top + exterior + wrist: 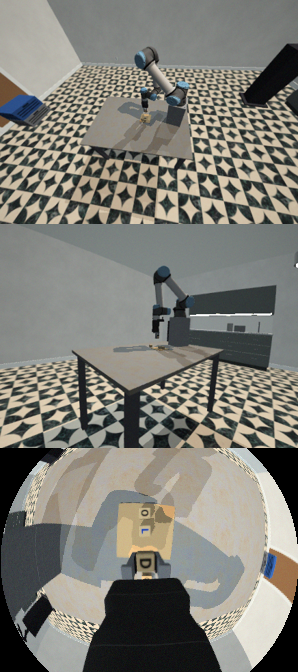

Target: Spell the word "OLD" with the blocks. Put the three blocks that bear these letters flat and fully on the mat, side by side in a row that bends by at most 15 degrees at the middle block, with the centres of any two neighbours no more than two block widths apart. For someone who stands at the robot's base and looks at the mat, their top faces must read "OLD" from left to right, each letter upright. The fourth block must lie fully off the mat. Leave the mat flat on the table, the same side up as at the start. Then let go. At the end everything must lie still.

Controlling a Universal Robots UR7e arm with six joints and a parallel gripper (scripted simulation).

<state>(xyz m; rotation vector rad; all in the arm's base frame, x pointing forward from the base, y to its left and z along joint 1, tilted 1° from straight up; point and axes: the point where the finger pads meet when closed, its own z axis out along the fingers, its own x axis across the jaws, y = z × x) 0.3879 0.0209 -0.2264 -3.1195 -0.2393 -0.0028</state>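
Note:
My gripper (145, 110) hangs above the table, just over the small tan mat (147, 118). In the wrist view the fingers are shut on a tan block whose top face shows a "D" (145, 563). The mat (145, 532) lies straight below, beyond the held block. At least one block (148, 512) lies at the mat's far edge, and a small blue mark (145, 530) shows near its middle; their letters read "O" and "L". In the exterior view the gripper (156, 334) is well above the blocks (158, 347) on the table.
The robot's grey pedestal (175, 115) stands at the table's right back. A blue crate (23, 110) sits on the floor to the left and a black cabinet (273, 76) to the right.

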